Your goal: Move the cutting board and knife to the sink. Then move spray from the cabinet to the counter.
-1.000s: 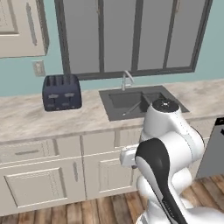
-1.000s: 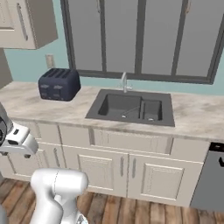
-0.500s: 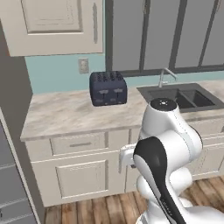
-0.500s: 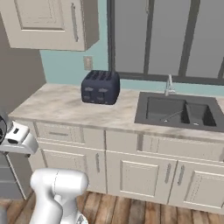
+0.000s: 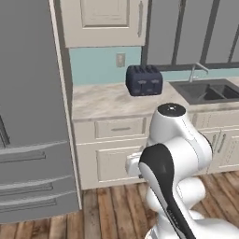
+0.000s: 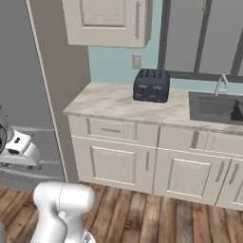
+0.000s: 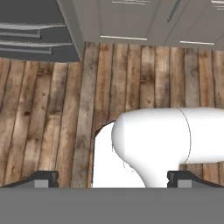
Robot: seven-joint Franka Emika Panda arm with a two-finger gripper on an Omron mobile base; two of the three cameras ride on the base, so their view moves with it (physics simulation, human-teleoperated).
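Gripper [image 7: 112,179] wide open, empty, pointing at wood floor [image 7: 52,100] in hand view (tips barely visible). Left base view: sink [image 5: 207,91] far right on counter [image 5: 105,100], toaster [image 5: 144,80] beside it, fridge [image 5: 28,107] left. Right base view: same layout; cutting board, knife, spray unseen. Risk: base overshoots toward fridge, away from targets.
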